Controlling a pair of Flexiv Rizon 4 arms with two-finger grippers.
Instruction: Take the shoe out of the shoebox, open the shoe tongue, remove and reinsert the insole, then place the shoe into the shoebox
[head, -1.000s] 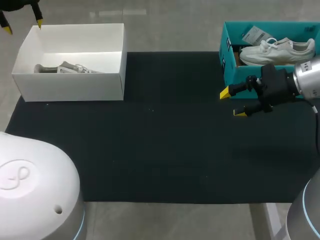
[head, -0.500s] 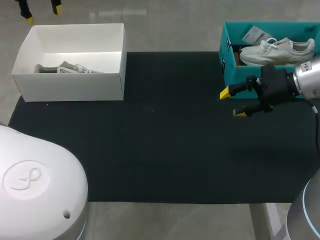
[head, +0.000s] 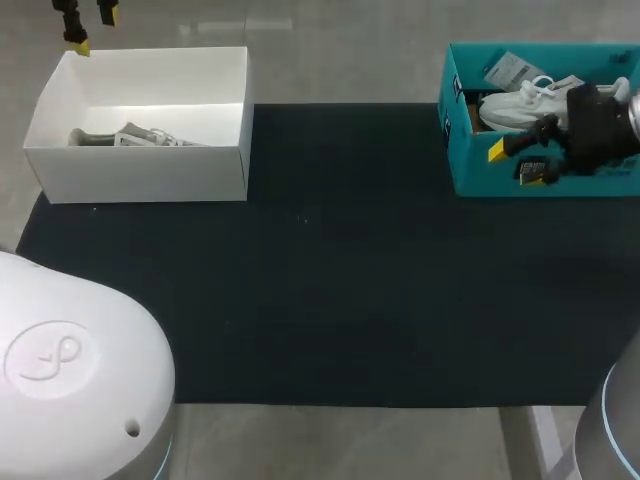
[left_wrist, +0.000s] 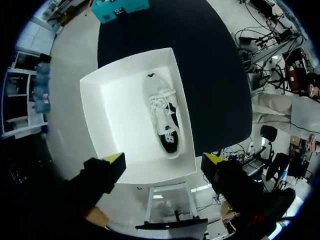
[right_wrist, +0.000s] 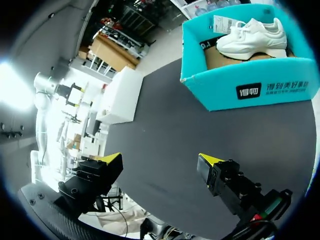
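I am watching the right pincer (head: 515, 165) hanging with its fingers spread wide and gripping nothing, at the near wall of the teal shoebox (head: 470, 172) as the head view shows it. The white sneaker (head: 520, 105) is lying on its sole inside that box, just beyond the pincer and not touching it. In the right wrist view the pincer (right_wrist: 159, 162) is gaping over the black mat (right_wrist: 165, 130), and the teal shoebox (right_wrist: 220, 90) with the sneaker (right_wrist: 252, 37) is sitting ahead of it.

A black label with white print (right_wrist: 248, 91) is showing on the box's outer wall, and a white printed tag (right_wrist: 225, 22) is leaning in the corner behind the shoe.

The left pincer (head: 90, 28) is also standing wide and holding nothing, above the far corner of a white shoebox (head: 140, 172) at the other end of the counter (head: 350, 440). From its wrist I am seeing the pincer (left_wrist: 164, 160) over that box (left_wrist: 90, 120), where a second pale sneaker (left_wrist: 165, 117) is lying along one wall. The two boxes are sitting well apart.
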